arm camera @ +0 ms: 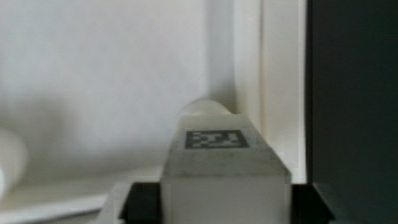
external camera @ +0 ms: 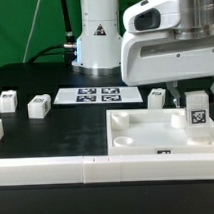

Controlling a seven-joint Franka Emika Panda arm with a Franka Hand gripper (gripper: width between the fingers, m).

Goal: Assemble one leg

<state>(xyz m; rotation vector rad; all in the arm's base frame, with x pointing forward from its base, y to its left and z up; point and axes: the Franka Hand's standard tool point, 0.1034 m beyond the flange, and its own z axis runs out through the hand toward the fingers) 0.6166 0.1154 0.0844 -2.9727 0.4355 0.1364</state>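
The pincer (external camera: pixel 195 96) is pressed onto the leg (external camera: pixel 196 113) from two sides and pinches it. In the wrist view the two dark fingers (arm camera: pixel 135 200) sit tight against the lower part of the leg (arm camera: pixel 222 160), one on each side. The leg stands upright between them, and its black-and-white tag (external camera: pixel 196 118) faces the exterior camera (the wrist view also shows a tag (arm camera: pixel 217 138) on it).

Directly under the pincer lies the flat white square piece (external camera: pixel 146 129) with its raised rim. The held leg is over the near corner of this piece, at the exterior view's right. I cannot tell if the foot of the leg already touches the piece. A round hole (external camera: pixel 121 142) is in the corner of the piece farther from the pincer, toward the exterior view's left.

Just beside the pincer, behind the square piece, a second leg (external camera: pixel 158 96) lies on the dark counter (external camera: pixel 56 132). Farther from the pincer, toward the exterior view's left, the marker board (external camera: pixel 100 94) lies flat on the counter. Well apart from the pincer, beyond the board, lie two more legs (external camera: pixel 38 105) (external camera: pixel 7 100). A low white rail (external camera: pixel 57 169) runs along the near edge of the counter.
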